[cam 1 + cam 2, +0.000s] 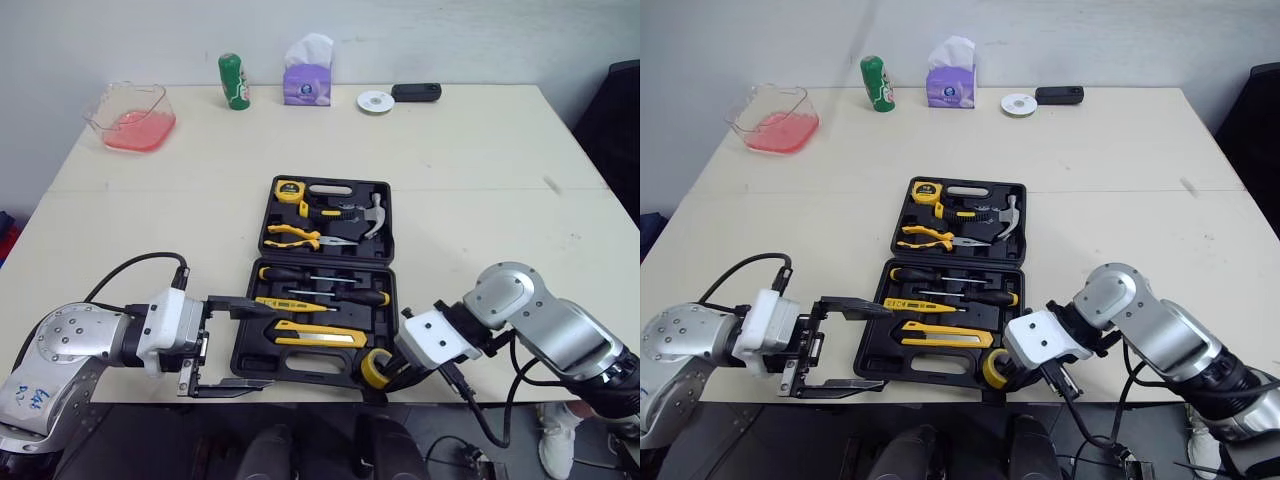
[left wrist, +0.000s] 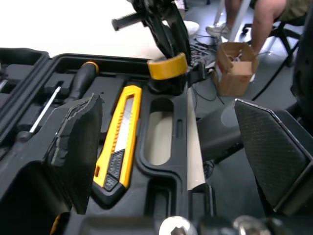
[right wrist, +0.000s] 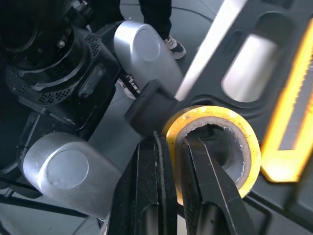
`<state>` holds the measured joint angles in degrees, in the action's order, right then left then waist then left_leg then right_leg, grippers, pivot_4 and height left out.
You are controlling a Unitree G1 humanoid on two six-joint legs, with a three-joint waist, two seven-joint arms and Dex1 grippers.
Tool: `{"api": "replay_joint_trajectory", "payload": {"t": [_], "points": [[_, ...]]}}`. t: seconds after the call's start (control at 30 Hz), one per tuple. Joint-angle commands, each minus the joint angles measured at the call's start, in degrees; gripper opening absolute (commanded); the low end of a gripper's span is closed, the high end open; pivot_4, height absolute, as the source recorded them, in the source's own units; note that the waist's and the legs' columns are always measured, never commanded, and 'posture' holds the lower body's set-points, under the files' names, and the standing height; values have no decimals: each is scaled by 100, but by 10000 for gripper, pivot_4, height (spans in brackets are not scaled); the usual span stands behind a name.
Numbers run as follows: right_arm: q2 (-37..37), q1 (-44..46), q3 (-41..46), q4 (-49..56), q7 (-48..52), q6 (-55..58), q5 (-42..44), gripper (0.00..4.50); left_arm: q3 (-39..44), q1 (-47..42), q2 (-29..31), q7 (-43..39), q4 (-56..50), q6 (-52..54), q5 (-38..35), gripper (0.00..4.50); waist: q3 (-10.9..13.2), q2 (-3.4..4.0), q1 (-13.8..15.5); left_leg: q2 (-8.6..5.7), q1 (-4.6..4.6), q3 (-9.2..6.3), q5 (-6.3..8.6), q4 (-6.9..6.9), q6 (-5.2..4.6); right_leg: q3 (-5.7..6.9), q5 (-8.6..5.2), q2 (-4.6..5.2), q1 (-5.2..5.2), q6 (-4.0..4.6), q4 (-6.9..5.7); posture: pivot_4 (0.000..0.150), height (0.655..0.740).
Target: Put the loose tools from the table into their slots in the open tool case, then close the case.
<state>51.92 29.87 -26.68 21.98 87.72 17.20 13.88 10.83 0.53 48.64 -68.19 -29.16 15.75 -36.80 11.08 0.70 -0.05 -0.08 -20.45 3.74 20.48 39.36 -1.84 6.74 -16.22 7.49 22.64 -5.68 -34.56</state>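
yellow tape roll [image 1: 374,366] sits clenched by its rim in the right gripper [image 3: 171,144] at the near edge of the tool case [image 1: 392,310], ready for slotting; left gripper [image 1: 262,346] gapes empty alongside.

A plain white wall [image 1: 480,40] rises just behind the far edge of the pale cream bench [image 1: 480,150], a black chair [image 1: 618,120] stands off the bench's right side, and below its near edge an open cardboard box [image 2: 234,66] sits on the grey floor [image 2: 225,105] beside a seated person's legs [image 2: 264,14].
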Motion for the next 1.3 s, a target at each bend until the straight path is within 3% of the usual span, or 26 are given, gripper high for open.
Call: {"api": "replay_joint_trajectory", "payload": {"t": [0.03, 0.37, 0.83, 1.07, 1.3], "points": [[-144, 19, -122, -79, -143, -98, -331, 133, 183, 87, 72, 51, -205, 12, -73, 45000, -1, -1, -6, 0, 0, 0, 0, 0, 0, 0, 0, -1, 0, 0, -5, 1500, 7400], [-41, 314, -484, -385, 245, 83, -933, 133, 280, 271, 99, 149, -288, 70, -38, 45000, -9, -15, -14, 7, 16, 1, 2, -1, 5, -1, -4, -4, -11, 7, 0, 1500, 7400], [241, 610, -671, -122, 341, 702, -611, 133, 270, 375, 96, 241, -277, 26, 30, 45000, -13, -22, 57, -5, 12, -12, 13, 0, -9, 7, -1, 13, -23, 3, 36, 1500, 7400], [820, 1196, -866, 6, 478, 516, 510, 30406, 272, 340, 139, 81, -6, -73, 101, 45000, -9, -16, 16, -2, 7, -10, 15, -2, -5, 8, -1, 9, -15, 3, 37, 1500, 7400], [1407, 1611, -1004, 146, 478, 762, 1566, 30406, 188, 297, 68, 152, -34, -33, 101, 45000, -4, -8, -15, 6, 2, -7, 17, -4, -1, 9, -2, 5, -7, 4, 36, 1500, 7400]]}}
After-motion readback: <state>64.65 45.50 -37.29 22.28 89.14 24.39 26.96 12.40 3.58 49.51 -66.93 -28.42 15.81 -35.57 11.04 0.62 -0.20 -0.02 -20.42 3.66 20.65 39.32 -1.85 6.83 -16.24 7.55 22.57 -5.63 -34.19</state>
